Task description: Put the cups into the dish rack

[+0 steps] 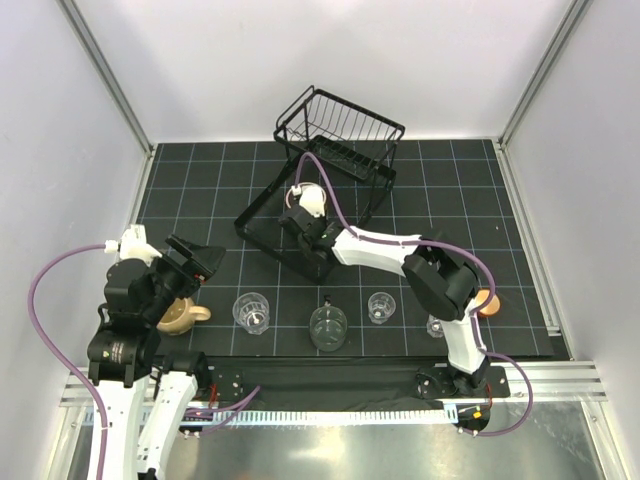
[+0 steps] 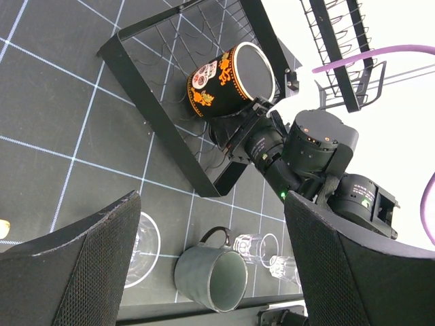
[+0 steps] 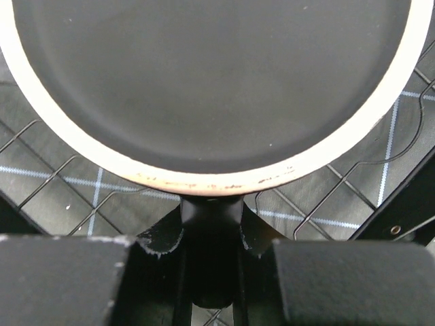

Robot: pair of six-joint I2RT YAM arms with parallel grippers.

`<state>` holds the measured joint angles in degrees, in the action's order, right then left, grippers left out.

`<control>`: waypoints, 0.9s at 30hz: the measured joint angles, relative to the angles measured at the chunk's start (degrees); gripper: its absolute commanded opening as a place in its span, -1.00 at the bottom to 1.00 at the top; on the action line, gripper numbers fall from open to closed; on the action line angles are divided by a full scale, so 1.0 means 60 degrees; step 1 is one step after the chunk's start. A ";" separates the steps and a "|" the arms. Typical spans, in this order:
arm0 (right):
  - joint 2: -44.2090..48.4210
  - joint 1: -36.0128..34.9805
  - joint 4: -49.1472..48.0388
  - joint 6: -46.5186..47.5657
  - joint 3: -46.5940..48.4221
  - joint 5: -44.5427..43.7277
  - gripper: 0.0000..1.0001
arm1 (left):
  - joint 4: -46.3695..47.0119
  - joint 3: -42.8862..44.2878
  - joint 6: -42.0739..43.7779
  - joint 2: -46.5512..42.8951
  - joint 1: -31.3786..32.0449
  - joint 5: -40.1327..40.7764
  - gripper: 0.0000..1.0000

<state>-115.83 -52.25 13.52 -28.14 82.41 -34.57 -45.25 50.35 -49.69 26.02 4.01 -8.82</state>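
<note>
Dish rack [image 1: 340,140] is thin black wire, looks like coated metal with a slight sheen. Black mug [image 2: 228,81] is glossy glazed ceramic with a cream rim. Grey mug [image 2: 211,278] has a duller satin glaze. Tumblers [image 1: 251,311] are clear glass. Bench [image 1: 200,190] is matt black. Left tool [image 2: 212,197] has rough, grainy pads [image 2: 88,272].

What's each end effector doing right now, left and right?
Left end effector: open, empty.
Right end effector: closed on the handle of the black painted mug.

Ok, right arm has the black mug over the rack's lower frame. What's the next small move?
Probably lower the mug a little until it settles in the frame, before releasing. The right gripper pinches its handle, the mug hangs tilted inside the frame, and whether it touches the frame isn't clear.
</note>
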 measured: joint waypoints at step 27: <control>0.1311 -0.0543 0.0397 0.0368 -0.0441 -0.0630 0.17 | -0.0004 0.0000 -0.0153 -0.0149 0.0000 -0.0138 0.66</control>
<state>-107.96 -55.51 15.90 -25.93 79.77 -38.35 -45.28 50.35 -50.61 25.12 4.01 -9.65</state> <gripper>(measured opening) 0.598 0.831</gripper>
